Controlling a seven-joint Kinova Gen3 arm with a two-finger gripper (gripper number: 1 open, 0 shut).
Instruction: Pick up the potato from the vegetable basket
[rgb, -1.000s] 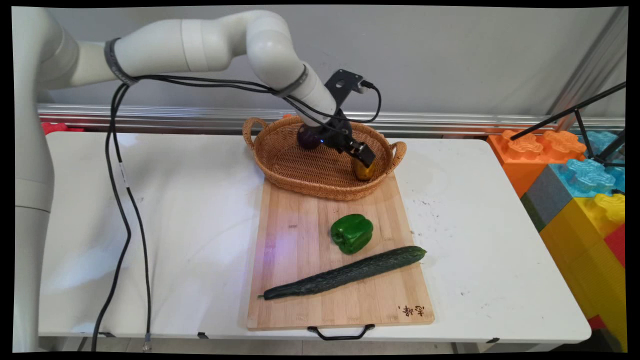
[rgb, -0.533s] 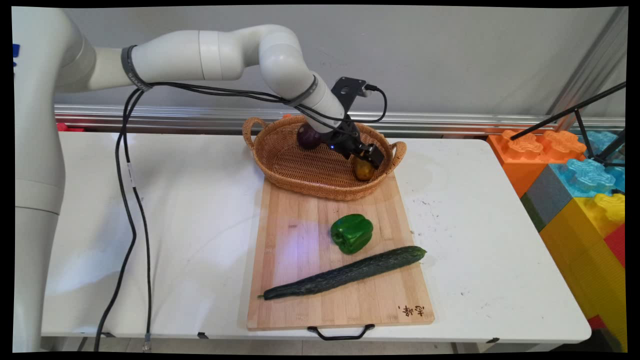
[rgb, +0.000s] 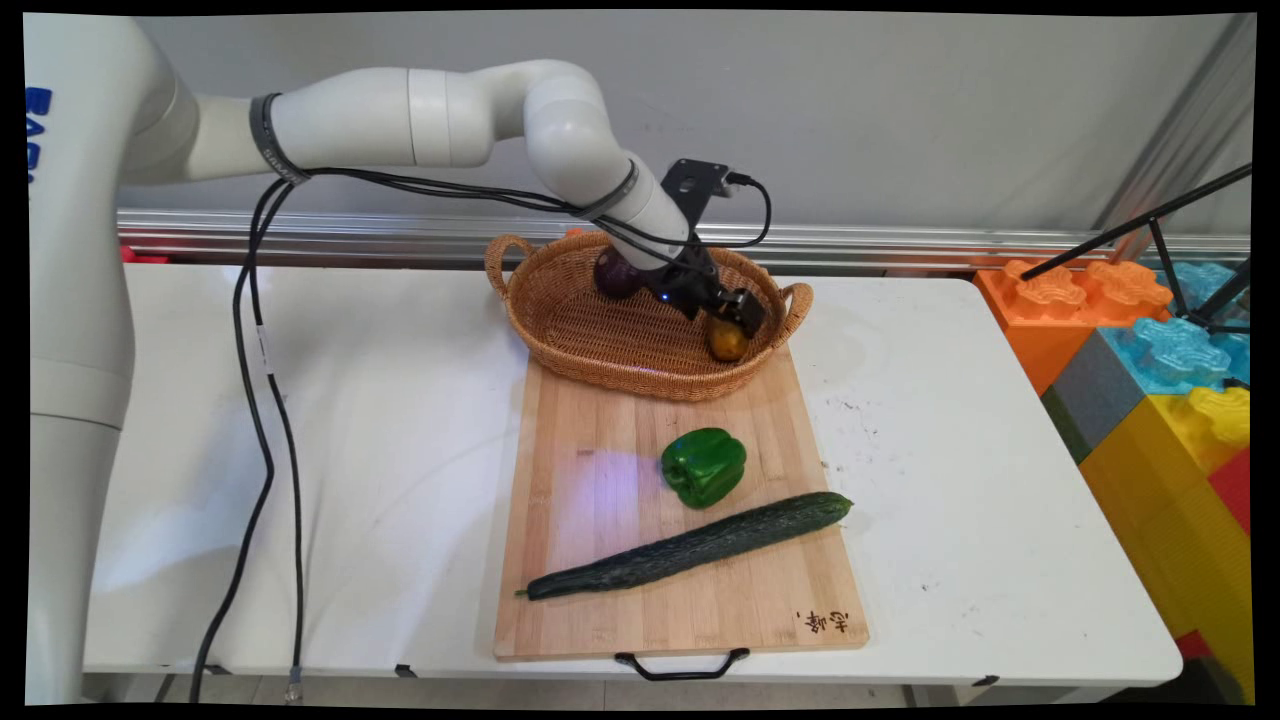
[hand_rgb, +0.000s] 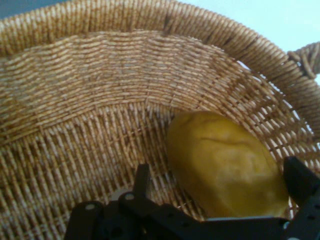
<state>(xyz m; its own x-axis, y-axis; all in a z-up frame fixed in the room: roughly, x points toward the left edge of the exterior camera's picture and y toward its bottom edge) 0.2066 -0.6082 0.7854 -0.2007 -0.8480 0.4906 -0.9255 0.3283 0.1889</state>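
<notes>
My gripper reaches down into the right end of a wicker basket, just above a yellow-brown fruit. In the hand view the gripper is open, and the yellow-brown fruit lies between its two fingers on the basket floor. The right finger is close against the fruit and the left one stands a little off it. A dark purple round fruit sits at the back of the basket, partly hidden by the arm.
The basket rests on the far end of a wooden cutting board. A green bell pepper and a long cucumber lie on the board. Large coloured blocks stand at the table's right end. Black cables hang at the left.
The gripper has shifted slightly to the right inside the basket, toward its right handle, staying over the yellow-brown fruit. The arm's links have swung right with it.
</notes>
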